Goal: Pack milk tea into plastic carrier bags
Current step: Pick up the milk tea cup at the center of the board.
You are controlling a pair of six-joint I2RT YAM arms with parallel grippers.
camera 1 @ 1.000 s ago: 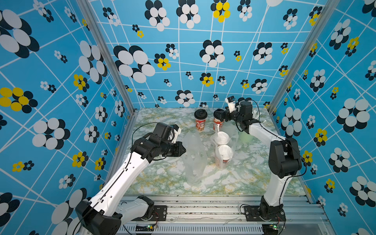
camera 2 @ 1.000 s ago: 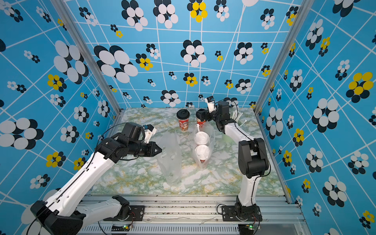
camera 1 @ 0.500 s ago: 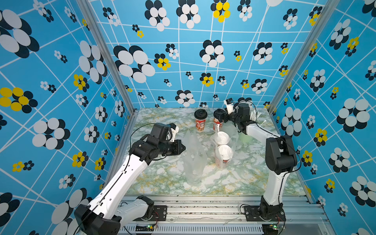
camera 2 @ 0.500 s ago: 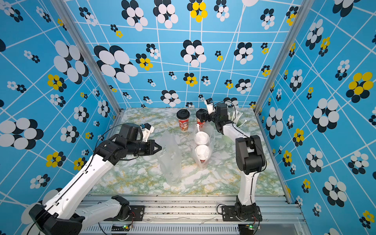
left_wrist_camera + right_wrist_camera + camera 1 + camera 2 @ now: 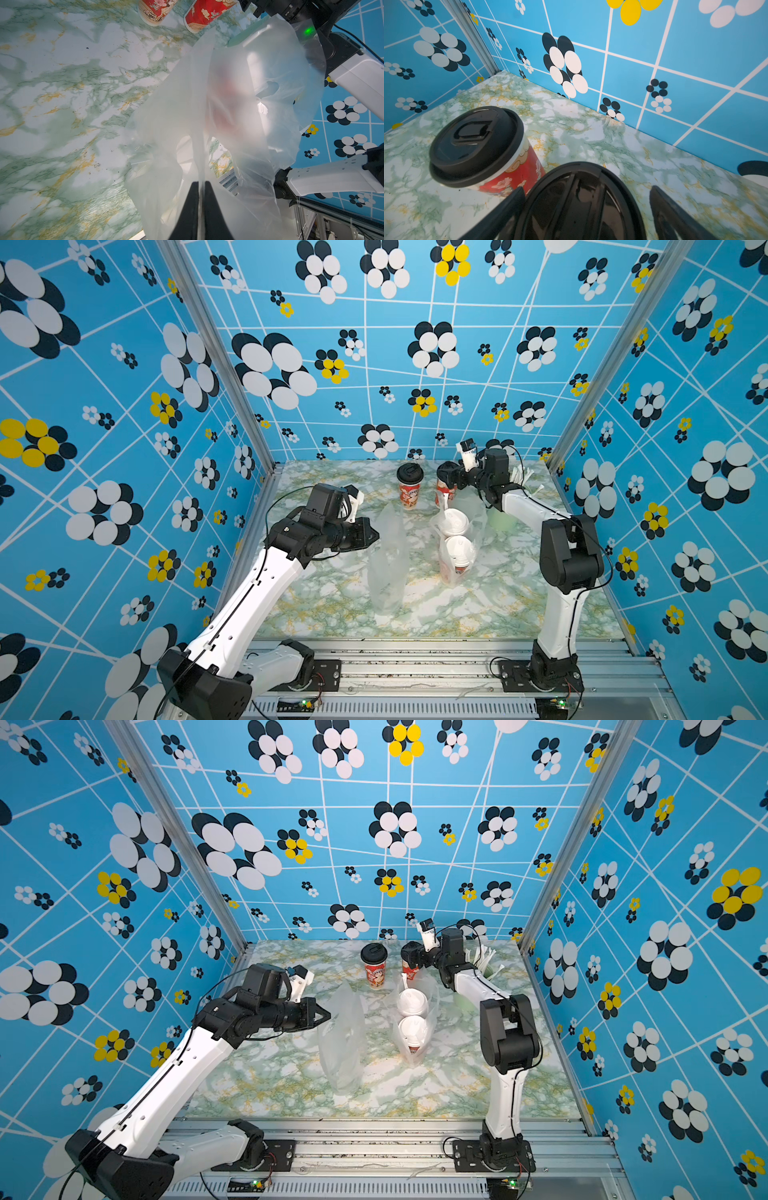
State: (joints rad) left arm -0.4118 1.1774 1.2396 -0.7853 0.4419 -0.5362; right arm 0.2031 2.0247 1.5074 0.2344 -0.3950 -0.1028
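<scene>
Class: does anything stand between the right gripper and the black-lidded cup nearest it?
Nothing visible does. The right gripper is open and straddles that black-lidded cup; the other black-lidded cup stands beside it.

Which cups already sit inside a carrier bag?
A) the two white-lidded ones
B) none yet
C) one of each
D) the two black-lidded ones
A: in a top view the white-lidded cups stand wrapped in a clear carrier bag, while the black-lidded cups stand outside any bag on the table behind.
</scene>
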